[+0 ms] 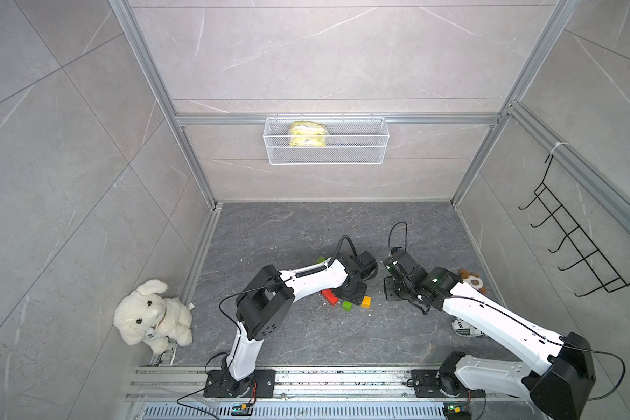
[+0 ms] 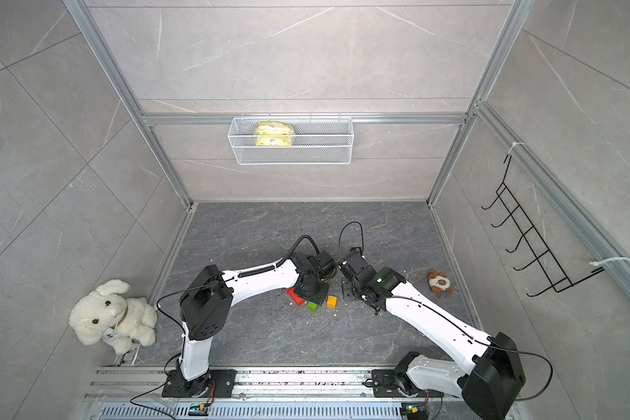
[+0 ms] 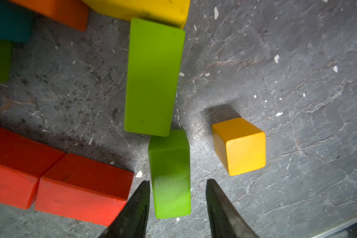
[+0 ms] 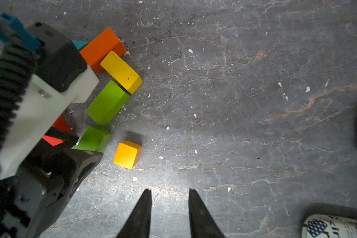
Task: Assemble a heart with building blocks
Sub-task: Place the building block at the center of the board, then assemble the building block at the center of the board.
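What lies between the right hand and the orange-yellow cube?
Only bare grey floor with a few white crumbs, seen in the right wrist view. The right hand and the cube stand apart.

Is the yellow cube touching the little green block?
Apart. The left wrist view shows bare floor between the yellow cube and the little green block.
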